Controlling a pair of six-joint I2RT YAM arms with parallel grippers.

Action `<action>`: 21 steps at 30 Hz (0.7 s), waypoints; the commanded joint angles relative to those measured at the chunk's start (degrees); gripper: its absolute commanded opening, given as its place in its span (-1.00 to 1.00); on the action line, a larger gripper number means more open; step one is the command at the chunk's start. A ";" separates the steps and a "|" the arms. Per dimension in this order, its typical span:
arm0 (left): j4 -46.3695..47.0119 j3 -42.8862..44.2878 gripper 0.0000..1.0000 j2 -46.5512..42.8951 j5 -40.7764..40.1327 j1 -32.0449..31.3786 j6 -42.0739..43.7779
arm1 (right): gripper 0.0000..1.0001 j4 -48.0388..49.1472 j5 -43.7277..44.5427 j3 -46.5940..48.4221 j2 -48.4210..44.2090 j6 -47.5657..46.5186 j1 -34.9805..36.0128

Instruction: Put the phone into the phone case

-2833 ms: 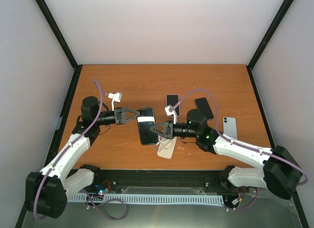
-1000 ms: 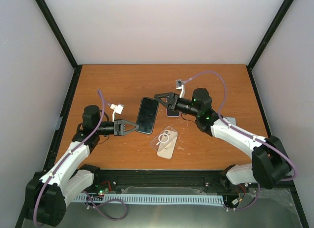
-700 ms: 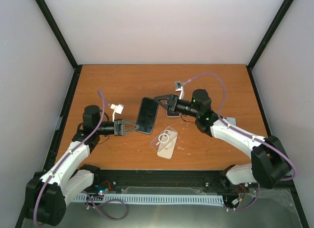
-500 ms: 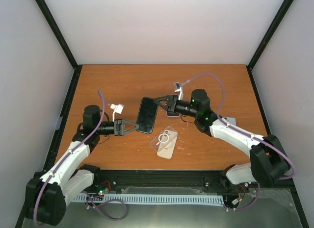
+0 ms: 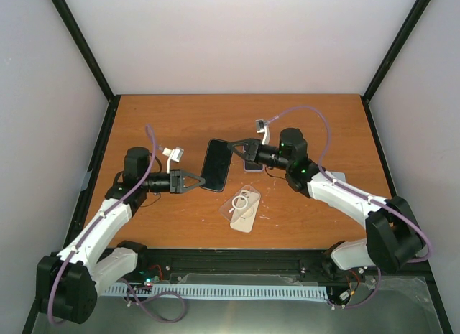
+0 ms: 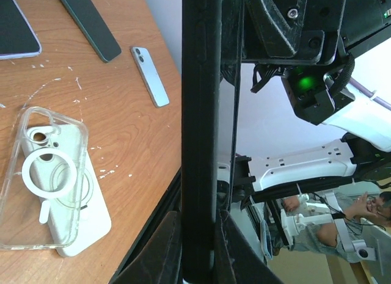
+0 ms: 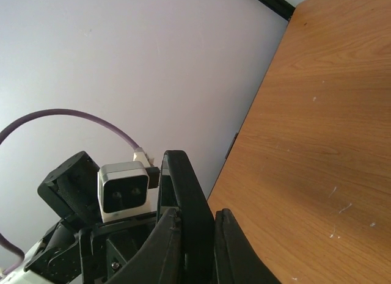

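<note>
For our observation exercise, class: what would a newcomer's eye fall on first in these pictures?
The black phone stands out, held mid-table between both arms: the left gripper pinches its near corner, the right gripper its far corner. Just in front lies the clear phone case with a white ring, near the front edge of the table.

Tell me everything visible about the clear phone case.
The clear phone case looks like see-through plastic with rounded corners, a camera cut-out at one end and a white ring with a short stem in its middle. It lies flat near the front edge of the table, overlapping a white slab beneath it. Nothing else touches it.
</note>
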 commanded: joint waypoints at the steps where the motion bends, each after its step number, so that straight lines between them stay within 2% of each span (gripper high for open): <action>1: -0.77 2.71 -0.99 0.13 -5.46 0.08 1.49 | -0.87 -4.03 0.46 1.06 1.00 -2.70 0.19; 7: -1.83 1.75 -0.99 2.31 -10.50 0.16 1.44 | -0.09 -8.70 4.09 -0.34 -0.60 -4.96 -0.34; 11: -4.94 1.83 -0.99 5.19 -14.66 0.75 2.61 | 0.42 -15.38 6.37 -0.62 -2.66 -7.13 -1.15; 18: -6.22 1.60 -0.99 10.88 -21.07 2.15 4.27 | 0.99 -29.04 13.65 -0.30 -7.95 -12.17 -1.99; 21: -5.12 0.89 -0.99 13.94 -22.08 3.52 3.76 | 1.00 -34.90 17.76 -0.05 -10.02 -14.33 -2.24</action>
